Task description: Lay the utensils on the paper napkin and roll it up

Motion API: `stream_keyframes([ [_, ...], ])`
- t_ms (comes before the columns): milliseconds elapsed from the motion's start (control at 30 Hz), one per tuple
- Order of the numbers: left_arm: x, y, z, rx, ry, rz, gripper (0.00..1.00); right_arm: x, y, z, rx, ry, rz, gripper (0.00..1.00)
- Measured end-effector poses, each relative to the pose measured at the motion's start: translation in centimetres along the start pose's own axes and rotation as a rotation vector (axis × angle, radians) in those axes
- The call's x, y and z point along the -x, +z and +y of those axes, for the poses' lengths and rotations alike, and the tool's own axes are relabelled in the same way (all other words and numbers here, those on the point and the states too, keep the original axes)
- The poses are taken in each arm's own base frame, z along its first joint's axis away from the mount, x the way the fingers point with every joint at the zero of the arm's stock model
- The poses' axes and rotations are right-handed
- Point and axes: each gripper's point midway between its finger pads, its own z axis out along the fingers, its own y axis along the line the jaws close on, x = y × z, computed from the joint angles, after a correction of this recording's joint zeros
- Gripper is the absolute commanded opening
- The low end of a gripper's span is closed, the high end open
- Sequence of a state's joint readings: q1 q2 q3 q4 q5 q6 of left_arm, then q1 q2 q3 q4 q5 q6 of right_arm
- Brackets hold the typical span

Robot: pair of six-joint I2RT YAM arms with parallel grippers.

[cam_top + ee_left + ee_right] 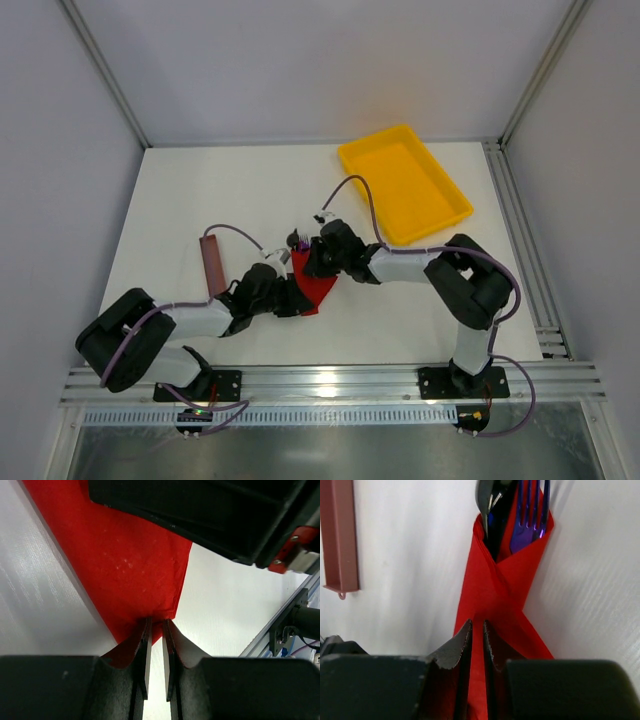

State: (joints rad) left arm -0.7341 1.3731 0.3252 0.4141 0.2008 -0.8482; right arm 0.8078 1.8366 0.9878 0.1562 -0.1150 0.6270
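Observation:
The paper napkin (318, 290) lies at mid-table, folded around the utensils into a narrow bundle (492, 595). The black utensil (487, 510) and the blue-purple fork (527, 525) stick out of its far end, and their tips also show in the top view (297, 240). My left gripper (290, 298) is closing on the napkin's near corner (150, 580), its tips (156, 621) at the paper's edge. My right gripper (312, 262) is shut, its tips (477, 624) down on the bundle where the flaps cross.
A brownish-red rectangular block (212, 265) lies left of the napkin and also shows in the right wrist view (340, 535). An empty yellow tray (405, 185) sits at the back right. The right gripper's black body (200, 515) hangs close over the napkin.

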Motion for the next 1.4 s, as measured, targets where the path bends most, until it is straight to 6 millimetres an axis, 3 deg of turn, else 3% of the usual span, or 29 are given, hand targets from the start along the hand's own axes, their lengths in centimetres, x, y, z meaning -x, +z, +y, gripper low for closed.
stream_keyframes([
  [233, -0.1, -0.4, 0.3, 0.019, 0.013, 0.004, 0.20, -2.1, -0.6, -2.0, -0.016, -0.001, -0.002, 0.16],
  [767, -0.4, -1.2, 0.8, 0.065, 0.015, 0.023, 0.21, -3.3, -2.5, -3.2, -0.016, -0.004, -0.041, 0.16],
  [1033, -0.2, -1.4, 0.5, 0.091, 0.025, 0.047, 0.32, -3.6, -2.6, -3.3, 0.010, 0.012, -0.072, 0.15],
  [1200, 1.5, -1.6, -0.4, 0.122, 0.038, 0.031, 0.35, -3.9, -2.9, -3.3, 0.022, 0.026, -0.099, 0.15],
  [1400, 5.5, -1.0, -3.6, 0.093, 0.070, -0.042, 0.33, -4.7, -3.6, -3.4, 0.014, 0.041, -0.117, 0.15],
])
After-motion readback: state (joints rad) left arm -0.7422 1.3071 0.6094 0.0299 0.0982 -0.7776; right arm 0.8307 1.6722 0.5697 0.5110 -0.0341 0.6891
